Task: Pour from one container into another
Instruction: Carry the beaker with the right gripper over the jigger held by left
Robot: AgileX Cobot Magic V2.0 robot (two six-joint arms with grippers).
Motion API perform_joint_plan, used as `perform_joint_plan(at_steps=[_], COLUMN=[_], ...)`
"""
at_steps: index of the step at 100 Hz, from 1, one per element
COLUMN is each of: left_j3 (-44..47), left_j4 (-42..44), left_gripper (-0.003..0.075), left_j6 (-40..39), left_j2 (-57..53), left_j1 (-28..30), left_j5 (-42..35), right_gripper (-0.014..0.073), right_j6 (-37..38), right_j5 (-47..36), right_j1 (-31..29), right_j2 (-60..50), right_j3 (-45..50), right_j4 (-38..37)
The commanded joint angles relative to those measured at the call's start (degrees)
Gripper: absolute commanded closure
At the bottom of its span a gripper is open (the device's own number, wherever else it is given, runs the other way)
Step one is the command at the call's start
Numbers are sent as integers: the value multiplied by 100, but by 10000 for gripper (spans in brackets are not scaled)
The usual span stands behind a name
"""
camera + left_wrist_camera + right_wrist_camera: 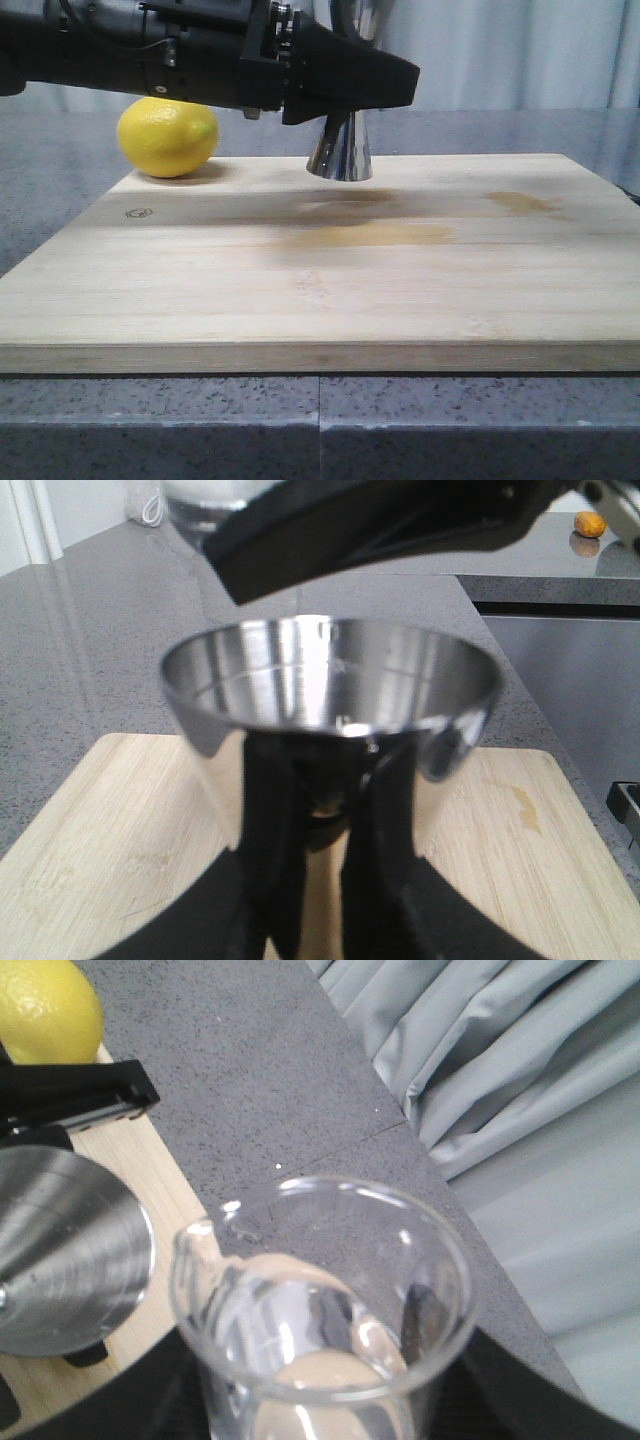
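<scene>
Counter [150,420]: nearest you in the front view, grey speckled stone; it runs under the board and on past its far edge.
Board [320,290]: pale wood lying flat on the counter, with brownish stains near its middle and far right.
Jigger [340,148]: it is held upright above the board near its far edge, roughly mid-width. You see its lower cone and part of its upper bowl in the front view; the left wrist view shows its open upper bowl [330,685] from close by.
Left gripper [320,880]: you can see its two black fingers closed on the jigger's narrow waist, one each side, touching the metal. In the front view the arm reaches in from the left and covers the jigger's middle.
Beaker [320,1310]: held up above the jigger and a little to one side, rim uppermost and tipped only slightly, lip turned toward the jigger's bowl. Clear liquid sits in it.
Right gripper: its dark fingers [520,1380] show either side of the beaker's lower wall, clamped on the glass. You will not find it in the front view.
Lemon [167,136]: on the board's far left corner, behind the left arm, apart from the jigger.
Curtain [540,1110]: pale folds beyond the counter.
</scene>
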Motion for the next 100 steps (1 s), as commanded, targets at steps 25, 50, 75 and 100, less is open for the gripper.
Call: perform_joint_plan(at_steps=[25,50,75,100], left_j3=[-174,-174,-174,-174], left_j4=[-494,-494,-494,-494], left_gripper=[617,617,617,618], left_j6=[-14,-14,-14,-14], left_j2=[-260,-260,-260,-260], left_j1=[-51,-51,-51,-51], left_j5=[446,446,446,446], right_gripper=[295,295,295,296], right_j6=[-240,-360,-664,-992], right_j5=[-48,151,163,152], right_j1=[113,138,138,227], right_j2=[43,239,249,249], right_j3=[-248,-433,-433,-433], right_j4=[-186,-186,-186,-186])
